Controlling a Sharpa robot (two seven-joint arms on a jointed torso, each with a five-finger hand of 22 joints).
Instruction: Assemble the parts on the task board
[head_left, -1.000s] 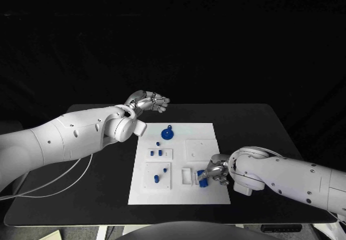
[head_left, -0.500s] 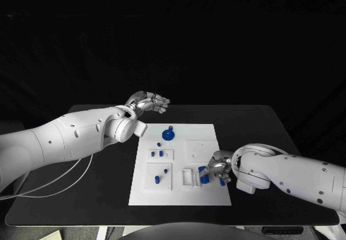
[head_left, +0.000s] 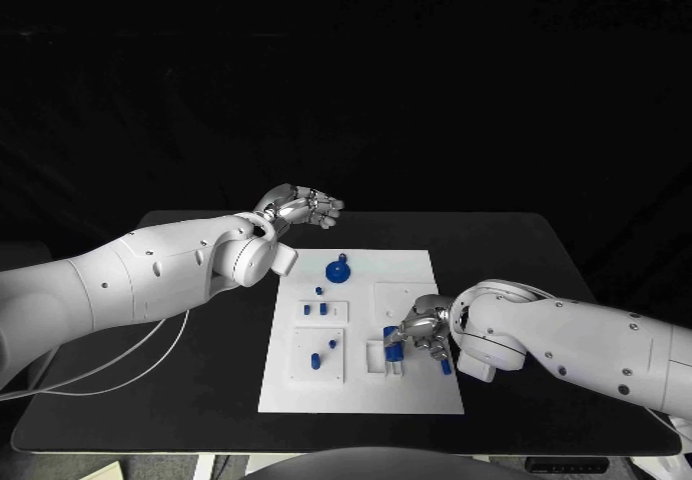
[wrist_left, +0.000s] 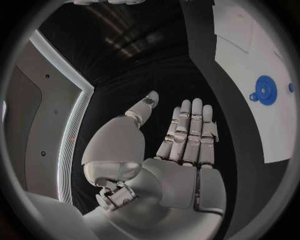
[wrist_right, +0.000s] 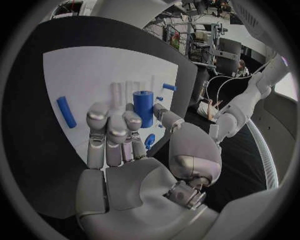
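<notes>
The white task board (head_left: 361, 395) lies in the middle of the black table. My right hand (head_left: 421, 335) hovers over its near right part and pinches an upright blue cylinder (head_left: 389, 335) (wrist_right: 142, 107) between thumb and fingertips, above a white slotted block (head_left: 378, 355). A short blue peg (head_left: 444, 365) (wrist_right: 65, 111) lies on the board beside that hand. A round blue part (head_left: 336, 268) (wrist_left: 264, 92) sits at the board's far end. My left hand (head_left: 300, 208) (wrist_left: 181, 145) is raised beyond the board's far left corner, fingers straight, holding nothing.
Several small blue pieces (head_left: 317, 310) stand in white blocks on the board's left half, two more (head_left: 323, 350) nearer me. A white cable (head_left: 130, 355) runs across the table under my left arm. Bare black table (head_left: 534, 260) surrounds the board.
My right hand has carried the blue cylinder left and a little farther from me, over the slotted block. The short blue peg now shows beside it. My left hand has stayed put.
</notes>
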